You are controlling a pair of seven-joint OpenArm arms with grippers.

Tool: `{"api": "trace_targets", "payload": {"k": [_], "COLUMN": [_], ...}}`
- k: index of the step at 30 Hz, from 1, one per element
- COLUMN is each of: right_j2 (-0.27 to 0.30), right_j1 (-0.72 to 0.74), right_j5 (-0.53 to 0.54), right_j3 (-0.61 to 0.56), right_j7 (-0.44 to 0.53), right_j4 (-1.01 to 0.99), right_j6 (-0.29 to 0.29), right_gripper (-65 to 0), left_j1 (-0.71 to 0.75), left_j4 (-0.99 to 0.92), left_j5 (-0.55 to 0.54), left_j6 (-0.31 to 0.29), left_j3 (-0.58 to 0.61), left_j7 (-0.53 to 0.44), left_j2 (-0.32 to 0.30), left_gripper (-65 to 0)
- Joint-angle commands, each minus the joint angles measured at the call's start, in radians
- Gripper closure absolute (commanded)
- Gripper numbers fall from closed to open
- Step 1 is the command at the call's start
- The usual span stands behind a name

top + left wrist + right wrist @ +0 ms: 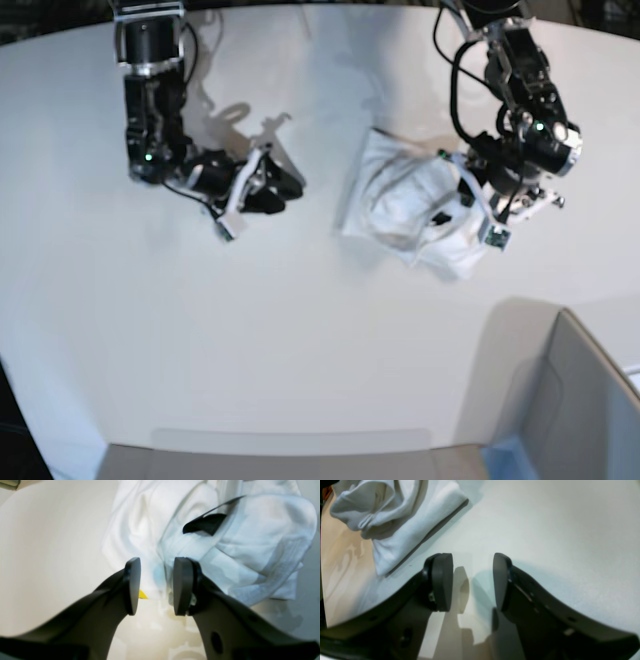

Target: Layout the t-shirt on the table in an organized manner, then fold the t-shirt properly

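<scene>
White table (200, 330), crumpled t-shirt (400, 195) (yellow tag (142, 594), no legible writing)

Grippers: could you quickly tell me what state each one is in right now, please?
Left gripper: open, over the t-shirt, holding nothing.
Right gripper: open, empty, over the table.

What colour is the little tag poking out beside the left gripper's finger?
Yellow. The small tag on the t-shirt shows best in the left wrist view.

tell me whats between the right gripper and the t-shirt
Only bare table: in the base view nothing sits between the right gripper and the bunched t-shirt. The right wrist view shows the same.
</scene>
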Motion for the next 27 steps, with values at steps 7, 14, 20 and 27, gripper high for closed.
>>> {"api": "trace_targets", "payload": {"k": [7,14,20,27], "right_j2": [0.009,0.009,0.007,0.009], "right_j1": [-0.002,-0.002,-0.002,-0.002], "right_j5": [-0.073,-0.073,-0.073,-0.073], "right_j3": [0.0,0.0,0.0,0.0], "right_j7": [-0.067,-0.067,-0.067,-0.067], "right_j4": [0.002,-0.001,0.002,0.005], "right_j6": [0.014,0.014,0.014,0.014], "right_gripper": [-26.9,-26.9,-26.9,-26.9], "left_j1": [-0.012,-0.012,-0.014,-0.014], "left_j4": [0.023,0.023,0.021,0.018], "left_j5": [-0.004,0.0,0.0,0.002], "left_j6": [0.002,0.002,0.002,0.002], "left_j3": [0.139,0.156,0.159,0.157], "left_j7": [-0.01,-0.01,-0.01,-0.01], "left_j2": [-0.003,-0.004,-0.047,-0.047], "left_gripper": [-22.8,-22.6,-22.6,-22.6]}}
